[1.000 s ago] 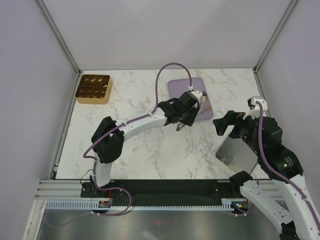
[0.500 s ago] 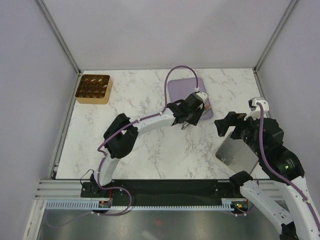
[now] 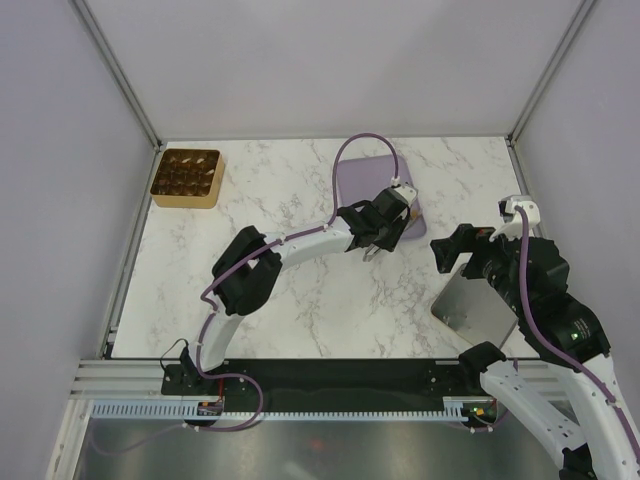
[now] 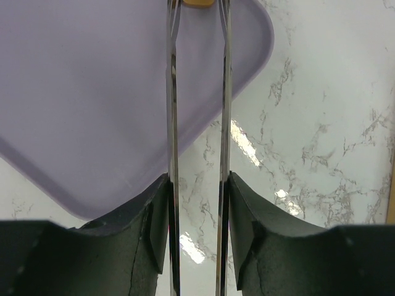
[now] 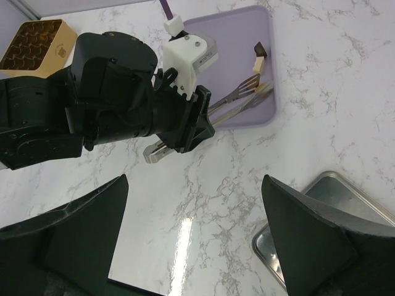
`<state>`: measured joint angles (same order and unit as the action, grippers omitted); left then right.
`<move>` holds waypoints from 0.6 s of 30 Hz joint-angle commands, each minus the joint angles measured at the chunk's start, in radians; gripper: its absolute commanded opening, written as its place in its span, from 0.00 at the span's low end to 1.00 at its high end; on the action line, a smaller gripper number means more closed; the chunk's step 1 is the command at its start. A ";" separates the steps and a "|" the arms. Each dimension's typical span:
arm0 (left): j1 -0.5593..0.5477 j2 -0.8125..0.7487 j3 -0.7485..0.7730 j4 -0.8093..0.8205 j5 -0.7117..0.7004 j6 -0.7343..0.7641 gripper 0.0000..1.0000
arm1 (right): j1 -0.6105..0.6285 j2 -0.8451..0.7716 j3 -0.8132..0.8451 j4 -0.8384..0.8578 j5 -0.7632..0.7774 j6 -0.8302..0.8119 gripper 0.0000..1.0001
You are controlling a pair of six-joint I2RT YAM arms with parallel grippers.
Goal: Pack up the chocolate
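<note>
Left wrist view has my left gripper (image 5: 203,126) holding its two thin blades a narrow gap apart over the lilac tray (image 4: 92,92). A tan chocolate piece (image 4: 199,2) shows between their tips at the picture's top edge, though I cannot tell whether they pinch it. From the right wrist, a cream chocolate piece (image 5: 258,63) and a dark brown chocolate piece (image 5: 260,47) stand on the tray close by those tips, well apart from the golden box (image 3: 186,176) at the far left corner of the table (image 3: 300,320). My right gripper (image 5: 192,185) hangs with its jaws spread wide and nothing between them, over the marble beside a metal pan (image 5: 327,209).
</note>
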<state>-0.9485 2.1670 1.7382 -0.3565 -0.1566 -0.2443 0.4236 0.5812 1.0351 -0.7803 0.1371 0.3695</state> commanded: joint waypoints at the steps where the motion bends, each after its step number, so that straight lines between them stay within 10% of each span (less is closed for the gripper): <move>1: -0.003 0.011 0.044 0.045 -0.038 0.037 0.46 | 0.001 -0.014 0.011 0.007 0.018 -0.011 0.98; 18: -0.003 -0.105 -0.011 -0.045 -0.118 0.019 0.40 | 0.003 -0.026 0.016 0.001 0.009 0.008 0.98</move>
<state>-0.9485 2.1651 1.7397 -0.3832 -0.2131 -0.2371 0.4236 0.5682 1.0351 -0.7841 0.1371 0.3706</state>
